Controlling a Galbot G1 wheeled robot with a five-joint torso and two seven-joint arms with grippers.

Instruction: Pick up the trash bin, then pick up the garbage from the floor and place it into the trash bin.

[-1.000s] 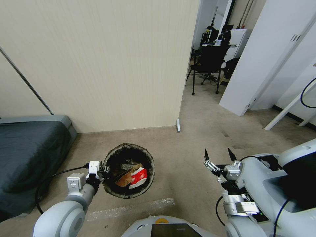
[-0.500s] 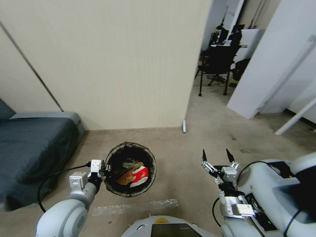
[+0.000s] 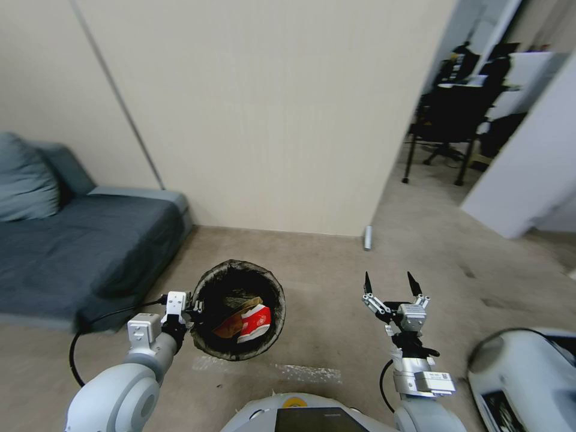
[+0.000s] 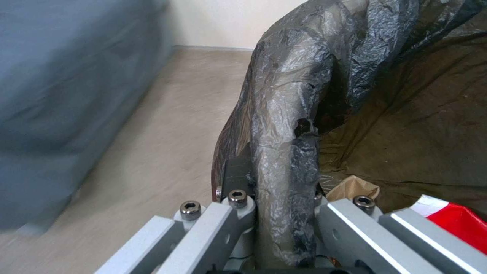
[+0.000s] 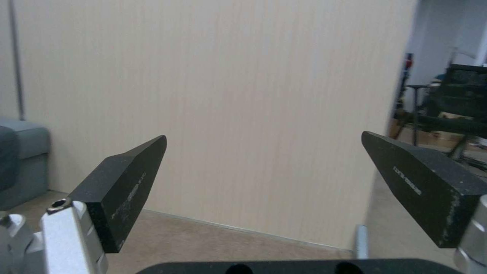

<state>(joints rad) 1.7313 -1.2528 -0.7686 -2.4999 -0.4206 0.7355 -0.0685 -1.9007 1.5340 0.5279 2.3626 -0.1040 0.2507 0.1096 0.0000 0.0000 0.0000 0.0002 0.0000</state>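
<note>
Robot has turned left w/ trash bin [image 3: 239, 309] clamped by left gripper [image 3: 187, 312]; right gripper [image 3: 389, 287] gapes empty beside it, no garbage ahead yet.

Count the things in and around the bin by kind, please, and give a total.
Bin: 1, held at its rim by the left claw
Red-and-white carton in the bin: 1
Brown paper in the bin: 1
Open right claw, holding nothing: 1
Sofa by the wall: 1
Total: 5
</note>
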